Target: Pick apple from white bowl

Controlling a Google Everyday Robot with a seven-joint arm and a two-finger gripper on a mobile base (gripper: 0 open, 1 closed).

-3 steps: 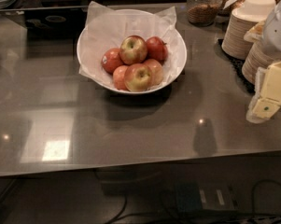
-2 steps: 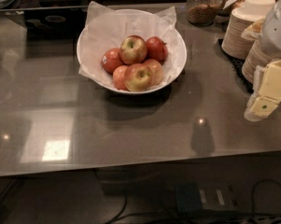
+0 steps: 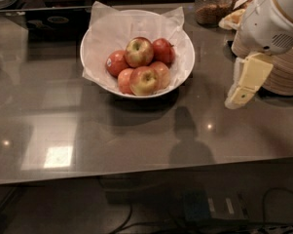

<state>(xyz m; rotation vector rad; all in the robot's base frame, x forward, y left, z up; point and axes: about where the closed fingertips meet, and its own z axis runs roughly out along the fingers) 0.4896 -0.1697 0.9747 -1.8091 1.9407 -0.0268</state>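
One apple (image 3: 138,51), probably firm and slick, tops the white bowl (image 3: 184,76); I'd pinch its middle, though my hand (image 3: 237,97) hovers well right, wide open.

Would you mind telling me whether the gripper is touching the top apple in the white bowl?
Apart. The camera view shows the gripper right of the white bowl, bare counter between it and the apple.

No writing can be read anywhere. A small white sticker (image 3: 109,62) sits on the red apple (image 3: 119,64) at the left of the pile in the bowl (image 3: 187,69), but its print is too small to make out. The gripper (image 3: 241,92) hangs at the right over the counter (image 3: 136,140), well apart from the bowl, with no legible marking.
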